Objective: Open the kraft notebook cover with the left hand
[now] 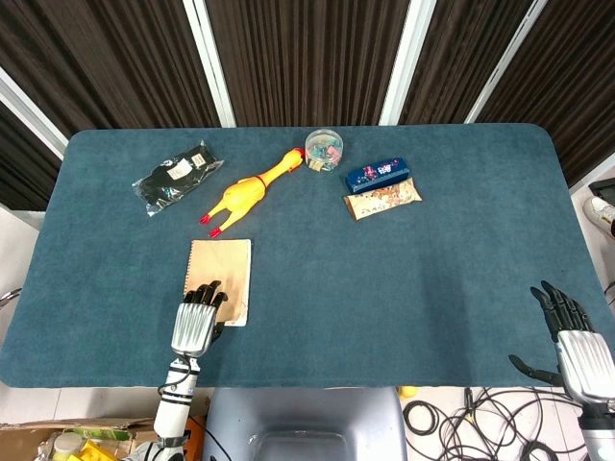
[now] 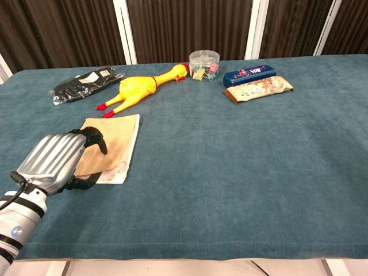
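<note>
Left hand (image 2: pixel 54 158) lies knuckles-up over the near end of the notebook (image 1: pixel 222 275), its fingers (image 2: pixel 92 138) curled down onto the kraft cover; whether an edge is actually pinched cannot be told, since the palm hides the contact. In the chest view the cover's near right corner appears slightly raised from the page beneath, probably so it can be peeled back. Right hand (image 1: pixel 572 336), well away at the opposite table edge, is spread and holds nothing. Beyond the left hand's fingertips lies a rubber chicken (image 1: pixel 246 193). The table (image 2: pixel 241 172) is covered in blue-green felt; dark curtains (image 1: pixel 307 58) hang behind.
</note>
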Motion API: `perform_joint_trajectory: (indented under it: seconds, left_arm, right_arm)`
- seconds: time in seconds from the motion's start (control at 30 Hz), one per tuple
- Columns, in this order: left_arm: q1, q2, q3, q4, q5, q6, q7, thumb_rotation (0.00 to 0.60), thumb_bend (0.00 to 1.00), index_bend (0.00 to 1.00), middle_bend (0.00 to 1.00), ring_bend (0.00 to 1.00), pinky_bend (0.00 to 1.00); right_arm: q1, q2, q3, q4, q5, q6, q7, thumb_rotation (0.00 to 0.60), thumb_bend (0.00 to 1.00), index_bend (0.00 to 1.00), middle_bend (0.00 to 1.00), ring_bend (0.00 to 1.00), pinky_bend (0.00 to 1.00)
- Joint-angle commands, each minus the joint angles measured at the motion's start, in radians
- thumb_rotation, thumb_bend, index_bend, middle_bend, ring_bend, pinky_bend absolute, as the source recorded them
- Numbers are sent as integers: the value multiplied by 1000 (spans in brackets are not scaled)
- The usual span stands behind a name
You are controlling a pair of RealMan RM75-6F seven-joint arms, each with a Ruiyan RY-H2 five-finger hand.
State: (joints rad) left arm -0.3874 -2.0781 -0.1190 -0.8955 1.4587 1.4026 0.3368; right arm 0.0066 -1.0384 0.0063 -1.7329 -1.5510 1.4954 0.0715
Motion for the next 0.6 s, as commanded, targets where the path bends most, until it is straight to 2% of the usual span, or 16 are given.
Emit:
perform_joint_trajectory:
  seconds: [0.03, 0.17, 0.3, 0.47, 0.6]
  left_arm:
    - [-2, -11, -6, 23, 3, 11, -14, 600, 408, 559, 259, 272, 399]
    - [-4, -21, -16, 51, 0, 21, -14, 600, 484, 641, 266, 273, 400]
    - [-2, -20, -28, 47, -3, 43, -13, 600, 532, 676, 274, 275, 400]
    - [15, 9, -54, -49, -29, 57, -41, 600, 544, 683, 275, 274, 400]
    - [43, 64, -94, -216, -112, 10, -72, 600, 547, 683, 274, 274, 400]
  right_arm:
    - [1, 0, -1, 1, -2, -1, 0, 600, 68, 0, 0, 0, 105]
    - [2, 1, -2, 0, -1, -5, 0, 600, 68, 0, 0, 0, 105]
    - [5, 2, -1, -1, 0, -9, 1, 600, 68, 0, 0, 0, 105]
    - [6, 4, -2, -2, 1, -12, 2, 600, 68, 0, 0, 0, 105]
    - [6, 4, -3, -2, -1, -12, 4, 600, 68, 0, 0, 0, 105]
